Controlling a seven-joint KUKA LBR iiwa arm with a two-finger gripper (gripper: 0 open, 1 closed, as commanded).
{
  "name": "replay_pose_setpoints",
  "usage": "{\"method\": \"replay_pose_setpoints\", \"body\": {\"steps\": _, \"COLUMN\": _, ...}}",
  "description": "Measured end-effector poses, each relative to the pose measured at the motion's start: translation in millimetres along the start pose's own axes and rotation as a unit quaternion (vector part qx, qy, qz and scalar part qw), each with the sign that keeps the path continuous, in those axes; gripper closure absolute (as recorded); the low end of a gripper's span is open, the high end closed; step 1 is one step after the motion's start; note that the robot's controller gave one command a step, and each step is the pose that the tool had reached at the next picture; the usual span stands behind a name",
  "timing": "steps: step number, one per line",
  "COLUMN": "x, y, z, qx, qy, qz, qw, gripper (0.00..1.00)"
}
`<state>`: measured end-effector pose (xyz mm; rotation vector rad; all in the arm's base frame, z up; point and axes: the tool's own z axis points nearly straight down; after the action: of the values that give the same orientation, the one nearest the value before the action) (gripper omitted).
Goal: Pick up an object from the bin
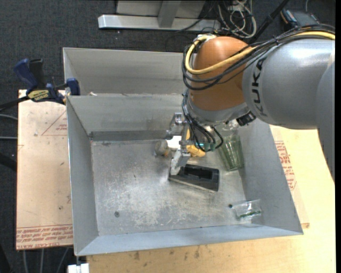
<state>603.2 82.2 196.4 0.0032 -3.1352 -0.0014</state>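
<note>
Dark, speckled carpet [32, 32] covers the floor around my station, seen from above. At the top of the view, the pale grey metal foot [133, 21] of a stand lies flat on the carpet, with a loose tangle of black and light cables [237, 16] just beside it to the right. More thin dark cables [10, 104] trail across the carpet at the left edge. The light falls soft and even across the floor
</note>
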Motion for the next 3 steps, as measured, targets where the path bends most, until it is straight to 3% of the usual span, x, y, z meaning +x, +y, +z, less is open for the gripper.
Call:
{"method": "replay_pose_setpoints", "body": {"steps": 1, "x": -1.6, "y": 0, "z": -4, "qx": 0.000, "qy": -0.0038, "qz": 0.001, "qw": 1.0000, "gripper": 0.00}}
{"method": "replay_pose_setpoints", "body": {"steps": 2, "x": 4.6, "y": -27, "z": 14, "qx": -0.001, "qy": -0.0050, "qz": 0.028, "qw": 0.9996, "gripper": 0.00}}
{"method": "replay_pose_setpoints", "body": {"steps": 3, "x": 27.5, "y": -46, "z": 36, "qx": 0.000, "qy": -0.0036, "qz": -0.015, "qw": 0.9999, "gripper": 0.00}}
